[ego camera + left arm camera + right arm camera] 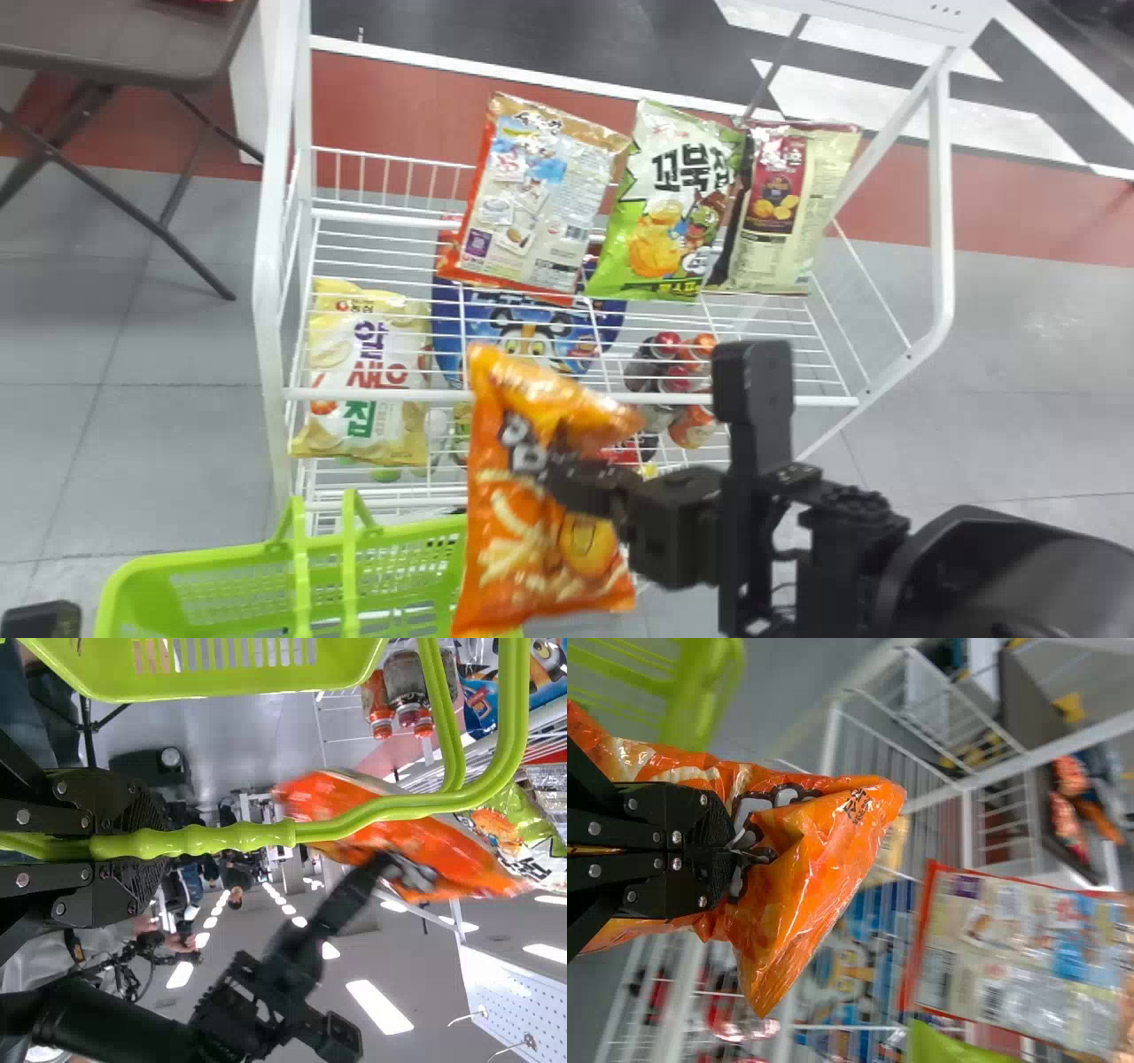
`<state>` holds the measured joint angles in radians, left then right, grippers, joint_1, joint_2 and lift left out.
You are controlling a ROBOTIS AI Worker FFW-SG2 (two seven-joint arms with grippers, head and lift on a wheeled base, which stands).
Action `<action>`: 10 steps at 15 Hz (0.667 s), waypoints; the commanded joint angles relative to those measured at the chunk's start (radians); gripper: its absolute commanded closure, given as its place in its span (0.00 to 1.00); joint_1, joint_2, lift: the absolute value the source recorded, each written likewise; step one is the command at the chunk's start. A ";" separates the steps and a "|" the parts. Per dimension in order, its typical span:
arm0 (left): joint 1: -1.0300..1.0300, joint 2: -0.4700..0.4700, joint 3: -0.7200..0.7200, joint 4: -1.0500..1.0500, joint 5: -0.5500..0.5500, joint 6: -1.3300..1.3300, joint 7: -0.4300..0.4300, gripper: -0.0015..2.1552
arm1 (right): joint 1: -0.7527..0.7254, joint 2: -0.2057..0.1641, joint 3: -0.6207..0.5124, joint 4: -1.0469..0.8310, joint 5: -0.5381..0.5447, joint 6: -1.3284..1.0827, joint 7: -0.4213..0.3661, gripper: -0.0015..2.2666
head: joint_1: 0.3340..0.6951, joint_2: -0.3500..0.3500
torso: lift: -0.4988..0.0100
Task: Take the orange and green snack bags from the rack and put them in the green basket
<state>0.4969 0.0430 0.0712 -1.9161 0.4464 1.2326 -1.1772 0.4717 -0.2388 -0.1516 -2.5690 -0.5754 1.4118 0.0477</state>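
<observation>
Near the basket's [204, 556] right end, our right claw [558, 474] is pinching the orange bag [514, 549] (around its middle); our left claw [152, 846] is closed on the handle [213, 839]. Beyond the basket, the green bag [664, 221] is on the rack [833, 401].

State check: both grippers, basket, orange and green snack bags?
right gripper: shut on orange snack bag
left gripper: shut on basket handles
orange snack bag: held, not in basket
green snack bag: on rack, not held
green basket: handles raised

The basket [204, 556] is before the rack [268, 266] (toward its left).
</observation>
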 commanded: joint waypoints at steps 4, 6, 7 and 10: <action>-0.003 0.000 -0.007 0.002 0.000 0.000 0.002 1.00 | -0.007 0.026 0.029 0.004 -0.058 0.160 0.043 0.99 | 1.00 0.00 | 0.98; -0.009 0.000 -0.016 0.002 -0.002 0.000 0.007 1.00 | -0.024 0.033 0.081 0.050 -0.078 0.160 0.050 0.99 | 1.00 0.02 | 0.98; -0.009 0.000 -0.019 0.000 -0.002 0.000 0.010 1.00 | -0.039 0.042 0.106 0.085 -0.077 0.160 0.050 0.99 | 1.00 0.04 | 0.98; -0.009 0.001 -0.019 0.000 -0.003 0.000 0.008 1.00 | -0.077 0.061 0.202 0.193 -0.024 0.160 0.050 0.99 | 1.00 0.16 | 0.98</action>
<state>0.4878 0.0440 0.0523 -1.9161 0.4434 1.2326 -1.1686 0.4088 -0.1874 0.0046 -2.4239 -0.6327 1.5701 0.0982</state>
